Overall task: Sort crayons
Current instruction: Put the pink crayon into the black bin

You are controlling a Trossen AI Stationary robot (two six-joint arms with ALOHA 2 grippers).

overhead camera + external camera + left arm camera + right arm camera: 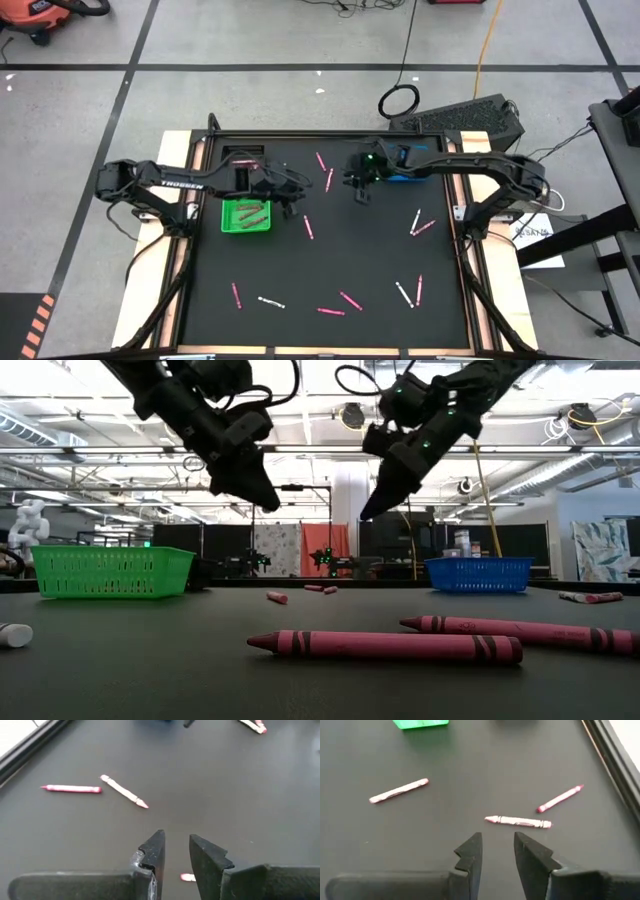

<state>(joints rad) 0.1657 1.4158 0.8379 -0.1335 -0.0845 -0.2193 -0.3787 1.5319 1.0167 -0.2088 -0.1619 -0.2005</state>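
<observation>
Left tool (291, 207) and right tool (362, 193) hang slightly parted, empty, above thin pink and white crayons (308, 227) scattered across the black table (350, 260); green plastic basket (246, 216) holds several.

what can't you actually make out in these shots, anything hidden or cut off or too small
- Blue tray: in the high view the right arm covers most of it; contents unseen. In the low view its mesh wall hides the inside.
- Green tray: a few crayons inside, too small to count or colour in the high view.
- White crayon: cut off by the low view's left edge.
- Crayon: left wrist view, mostly hidden behind the left gripper fingers.
</observation>
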